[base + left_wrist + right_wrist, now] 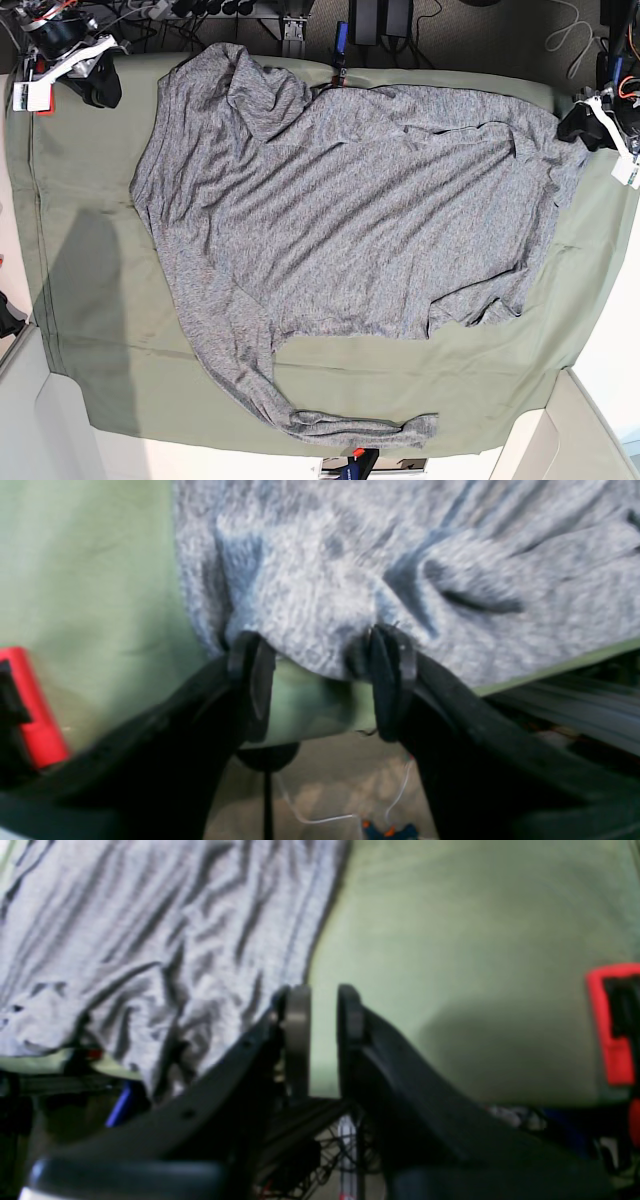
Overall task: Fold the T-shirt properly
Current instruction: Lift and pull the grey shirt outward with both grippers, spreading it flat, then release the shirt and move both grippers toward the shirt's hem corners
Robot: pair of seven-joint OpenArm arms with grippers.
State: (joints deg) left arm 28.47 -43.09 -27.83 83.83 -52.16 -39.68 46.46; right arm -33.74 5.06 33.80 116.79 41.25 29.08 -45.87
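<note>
Olive-green cloth sheet (90, 300) covers the table; on it the T-shirt (350, 220) lies spread and wrinkled. Its far edge touches the left claw (320, 680), jaws apart, empty. Right claw (322, 1040), slightly parted, hovers beside it.

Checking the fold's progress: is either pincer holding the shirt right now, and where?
Neither holds it. The left pincer stands open at the T-shirt edge; the right pincer, slightly parted, is over the green cloth beside the shirt.
</note>
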